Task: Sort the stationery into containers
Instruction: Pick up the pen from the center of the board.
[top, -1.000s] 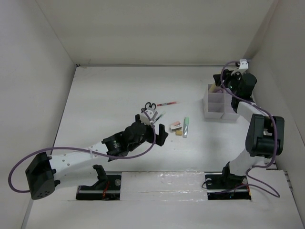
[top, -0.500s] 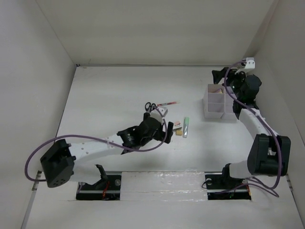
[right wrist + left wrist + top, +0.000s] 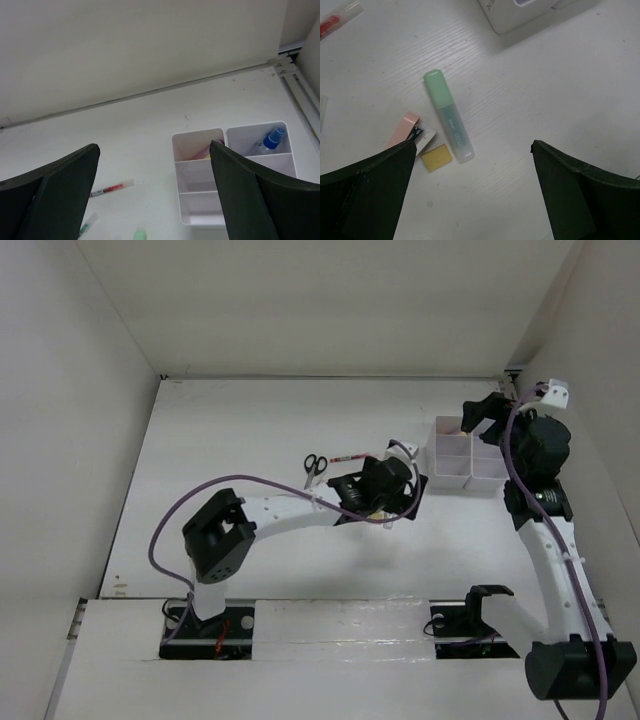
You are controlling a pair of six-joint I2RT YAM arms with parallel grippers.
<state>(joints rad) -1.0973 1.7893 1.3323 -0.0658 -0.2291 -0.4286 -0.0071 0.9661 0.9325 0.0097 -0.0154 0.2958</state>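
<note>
**Containers.** The small white plastic organizer box [image 3: 197,175] sits at the lower right of the right wrist view. It has two columns of square compartments. Three show in the left column, and my right finger covers part of the right column.
- Top left compartment: a pink and yellowish item [image 3: 206,151] against the right wall. I cannot tell what it is.
- Top right compartment: a clear item with a blue cap [image 3: 272,139], lying slanted.

**Writing.** There is dark print along the clear barrel of the light green marker [image 3: 447,116], too small to read. The faint mark on the box corner at the top of the left wrist view is also unreadable.

**Loose stationery.**
- The marker lies flat at centre left of the left wrist view, cap toward the upper left.
- The small yellowish block [image 3: 437,157] lies just beside its lower end.
- The pale pink and white eraser [image 3: 405,128] is next to the block, partly behind my finger.
- The thin red pen [image 3: 111,189] lies well left of the box.
- The black-handled scissors [image 3: 315,463] lie near the pen's left end, at centre in the overhead view.

**Jaws.** My left gripper [image 3: 472,146] hangs over the marker, jaws spread wide with nothing between them. My right gripper [image 3: 153,146] is also spread and empty, above the box.

**Room.** The white table [image 3: 545,90] has a faint grain. Plain white walls [image 3: 125,45] enclose it.
</note>
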